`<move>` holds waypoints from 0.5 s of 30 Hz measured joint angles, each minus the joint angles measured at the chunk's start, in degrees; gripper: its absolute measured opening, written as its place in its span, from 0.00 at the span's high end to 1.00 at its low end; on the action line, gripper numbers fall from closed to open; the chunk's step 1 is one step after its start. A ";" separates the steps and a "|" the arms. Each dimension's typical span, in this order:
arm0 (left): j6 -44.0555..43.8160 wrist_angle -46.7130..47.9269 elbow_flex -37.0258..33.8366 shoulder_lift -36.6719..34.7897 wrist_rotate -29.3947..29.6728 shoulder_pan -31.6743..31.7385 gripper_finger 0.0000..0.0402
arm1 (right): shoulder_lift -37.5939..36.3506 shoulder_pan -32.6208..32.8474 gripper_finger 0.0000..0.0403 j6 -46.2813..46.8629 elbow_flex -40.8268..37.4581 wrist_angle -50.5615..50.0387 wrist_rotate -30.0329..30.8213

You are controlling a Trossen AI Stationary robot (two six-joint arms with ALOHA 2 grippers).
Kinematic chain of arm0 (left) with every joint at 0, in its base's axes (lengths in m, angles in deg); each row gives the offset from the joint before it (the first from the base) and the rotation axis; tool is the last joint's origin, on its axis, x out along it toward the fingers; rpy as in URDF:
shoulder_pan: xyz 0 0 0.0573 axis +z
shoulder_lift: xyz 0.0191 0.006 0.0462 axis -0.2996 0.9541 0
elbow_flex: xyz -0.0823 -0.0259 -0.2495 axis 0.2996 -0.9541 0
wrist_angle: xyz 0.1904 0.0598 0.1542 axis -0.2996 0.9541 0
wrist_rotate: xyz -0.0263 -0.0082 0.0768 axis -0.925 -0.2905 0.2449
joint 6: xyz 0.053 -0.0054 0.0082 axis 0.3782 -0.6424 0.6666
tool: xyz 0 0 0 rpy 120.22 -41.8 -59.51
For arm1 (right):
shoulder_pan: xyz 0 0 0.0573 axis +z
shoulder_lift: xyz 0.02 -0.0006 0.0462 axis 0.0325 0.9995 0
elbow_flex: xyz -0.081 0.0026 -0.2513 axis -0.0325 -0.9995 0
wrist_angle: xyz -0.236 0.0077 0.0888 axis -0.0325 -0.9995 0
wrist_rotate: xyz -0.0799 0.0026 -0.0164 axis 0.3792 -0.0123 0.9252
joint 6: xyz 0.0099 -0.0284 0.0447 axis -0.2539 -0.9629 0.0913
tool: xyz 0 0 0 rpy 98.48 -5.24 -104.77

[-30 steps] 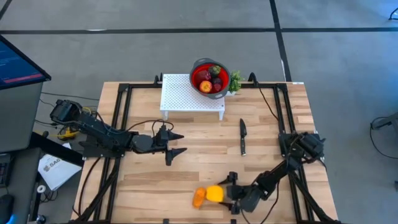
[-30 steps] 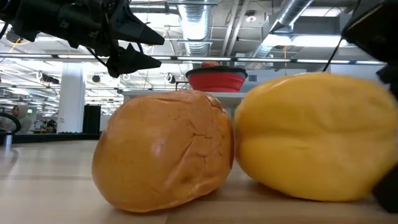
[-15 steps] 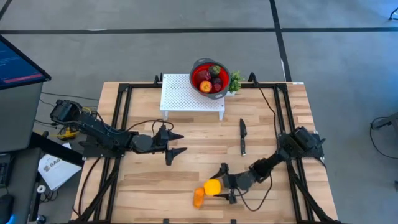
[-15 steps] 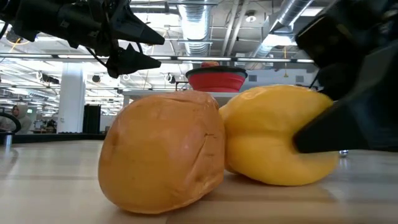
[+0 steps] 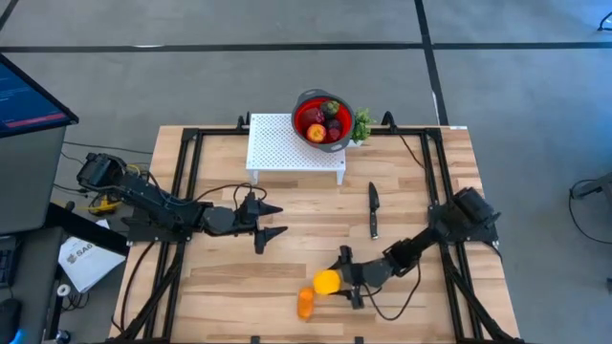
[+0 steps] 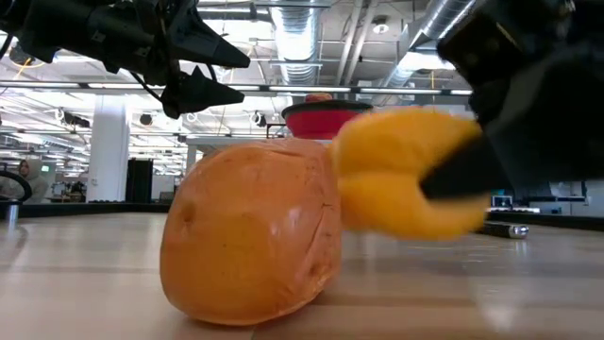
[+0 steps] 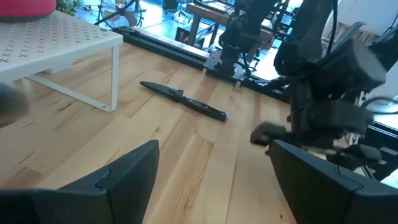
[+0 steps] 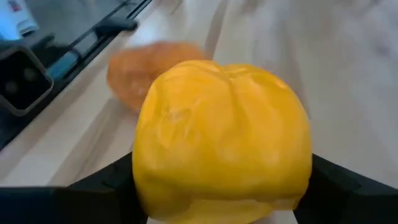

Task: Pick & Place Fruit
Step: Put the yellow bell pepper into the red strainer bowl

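A yellow fruit (image 5: 326,281) sits between the fingers of my right gripper (image 5: 340,279), near the table's front edge; the gripper is shut on it. An orange fruit (image 5: 305,304) lies on the wood just nearer the front edge, apart from the yellow one. A red bowl (image 5: 302,99) with several fruits inside stands on a white perforated rack (image 5: 287,143) at the far side. My left gripper (image 5: 271,220) hovers open above the table's left-centre, touching nothing. My right gripper pinches the yellow fruit by two opposite sides (image 8: 142,186), one dark finger (image 8: 93,190) at each side. The fingers come from the table's right, slanting slightly down. One finger (image 6: 462,175) lies across the fruit's side. Whether the fruit's underside is off the table I cannot tell.
A slim black knife (image 5: 373,210) lies on the wood right of centre, between the rack and my right arm. Black frame rails run along the left and right sides of the table. Bare wood lies between the two grippers.
My right gripper has swung toward the far edge and taken hold of the yellow fruit. That fruit has come away from the orange one, toward the far edge. The orange fruit has rocked a little but stays where it was.
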 joint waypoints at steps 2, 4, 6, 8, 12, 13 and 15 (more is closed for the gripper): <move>0.02 -0.02 0.00 0.00 0.12 0.00 0.25 | -4.06 -0.65 0.31 0.03 -0.60 -4.32 2.71; 0.02 -0.04 0.00 0.00 0.97 0.00 0.25 | -9.26 -1.95 0.31 -0.03 -0.82 -11.22 5.92; 0.09 -0.17 0.00 0.00 2.07 0.15 0.25 | -15.32 -3.55 0.30 -0.07 -0.82 -19.59 8.18; 0.45 -0.65 0.00 0.00 3.08 0.47 0.25 | -21.85 -5.48 0.29 0.05 -0.82 -27.10 9.58; 2.04 -1.63 0.00 0.00 3.80 1.02 0.25 | -35.32 -10.29 0.28 0.12 0.45 -41.36 9.81; 2.58 -1.80 0.00 0.00 3.82 1.08 0.25 | -38.36 -11.66 0.28 0.10 1.66 -45.41 9.84; 3.75 -2.24 0.00 0.00 3.84 1.08 0.25 | -43.38 -14.80 0.28 0.10 5.46 -54.01 10.12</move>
